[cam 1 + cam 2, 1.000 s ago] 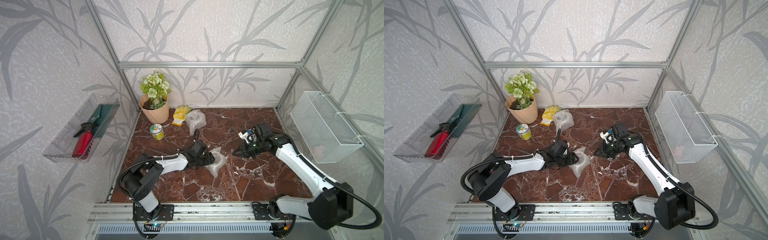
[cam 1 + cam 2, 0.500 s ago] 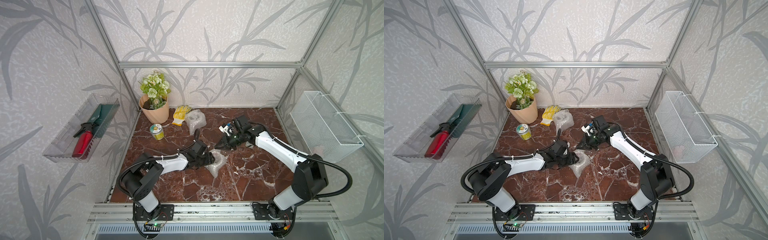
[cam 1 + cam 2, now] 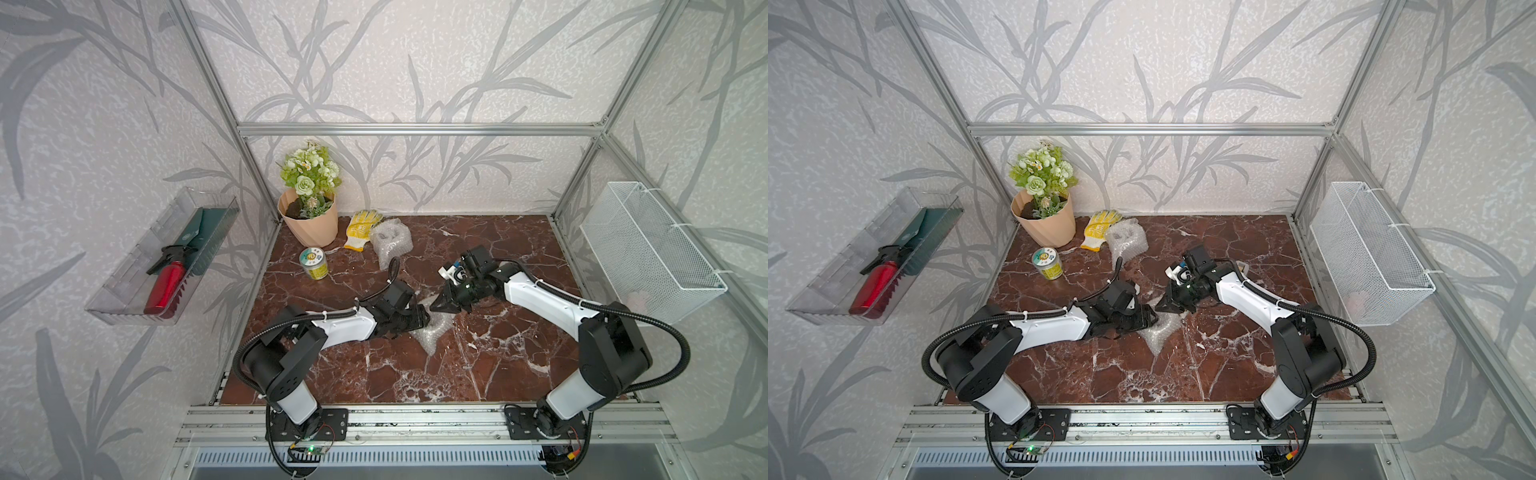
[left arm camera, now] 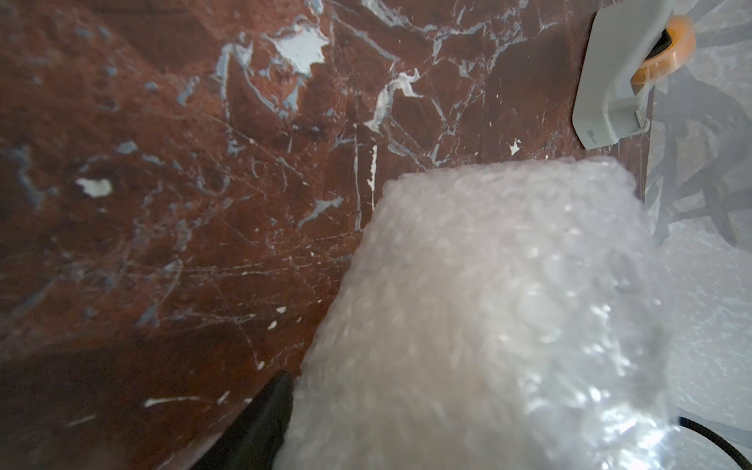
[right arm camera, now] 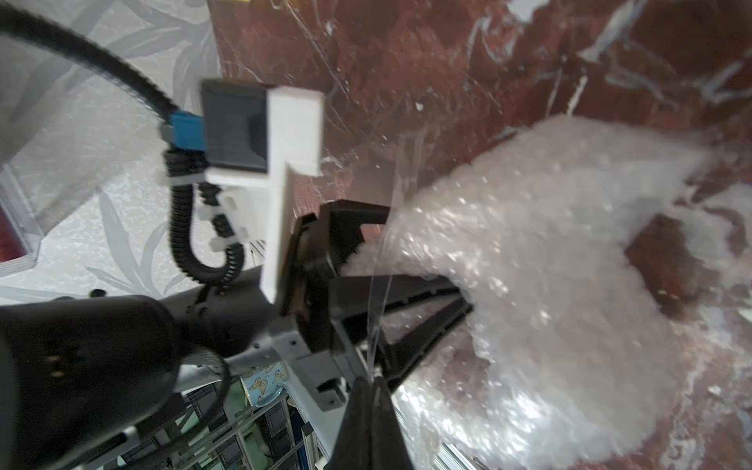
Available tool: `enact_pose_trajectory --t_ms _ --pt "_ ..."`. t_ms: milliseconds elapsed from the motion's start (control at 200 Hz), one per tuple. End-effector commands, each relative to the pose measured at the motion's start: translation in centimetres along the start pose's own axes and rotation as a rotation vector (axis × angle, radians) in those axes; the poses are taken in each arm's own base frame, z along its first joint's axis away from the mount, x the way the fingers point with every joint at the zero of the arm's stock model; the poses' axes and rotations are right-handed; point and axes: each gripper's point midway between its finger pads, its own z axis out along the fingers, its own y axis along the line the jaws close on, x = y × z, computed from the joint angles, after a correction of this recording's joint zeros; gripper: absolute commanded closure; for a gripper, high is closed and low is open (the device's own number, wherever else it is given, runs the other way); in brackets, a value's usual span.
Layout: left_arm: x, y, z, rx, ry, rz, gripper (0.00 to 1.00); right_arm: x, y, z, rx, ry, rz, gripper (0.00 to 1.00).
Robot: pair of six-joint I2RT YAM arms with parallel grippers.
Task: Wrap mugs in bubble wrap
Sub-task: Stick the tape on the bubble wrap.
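The surface (image 3: 478,374) looked like polished red-brown marble, glossy and veined with white. The bubble wrap (image 4: 508,305) was clear, whitish plastic, bumpy, glinting where the light caught it. The glove (image 3: 360,228) was matt knitted cloth with yellow dots. The flowerpot (image 3: 311,230) seemed to be ribbed, matt peach plastic, and the can (image 3: 314,264) had a glossy printed label. The basket (image 3: 648,249) was white-coated wire mesh, the tray (image 3: 120,291) clear hard plastic, and the frame bars (image 3: 415,129) dull silver metal.

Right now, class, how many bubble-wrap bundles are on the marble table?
2. The back bundle sits beside the yellow glove; the centre bundle lies in the left gripper. More may hide under the arms.
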Motion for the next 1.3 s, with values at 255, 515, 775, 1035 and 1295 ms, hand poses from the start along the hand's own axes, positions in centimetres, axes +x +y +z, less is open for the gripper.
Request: enact_pose_trajectory --t_ms 255,515,775,1035,1295 --pt "2.8 2.6 0.9 -0.089 0.091 0.000 0.34 1.4 -0.1 -0.2 -0.009 -0.008 0.015 1.00" --pt "2.8 2.5 0.8 -0.089 0.089 -0.003 0.34 2.3 -0.7 0.3 0.004 0.010 0.035 1.00" --pt "2.8 2.6 0.9 -0.092 0.092 -0.002 0.34 3.1 -1.3 0.4 0.008 0.005 0.052 1.00" --pt "2.8 2.5 0.9 -0.089 0.092 -0.003 0.34 3.2 -2.9 1.1 0.045 0.004 0.077 1.00" --pt "2.9 2.7 0.9 -0.093 0.092 -0.007 0.34 3.3 -5.0 1.8 0.114 0.009 0.105 1.00"
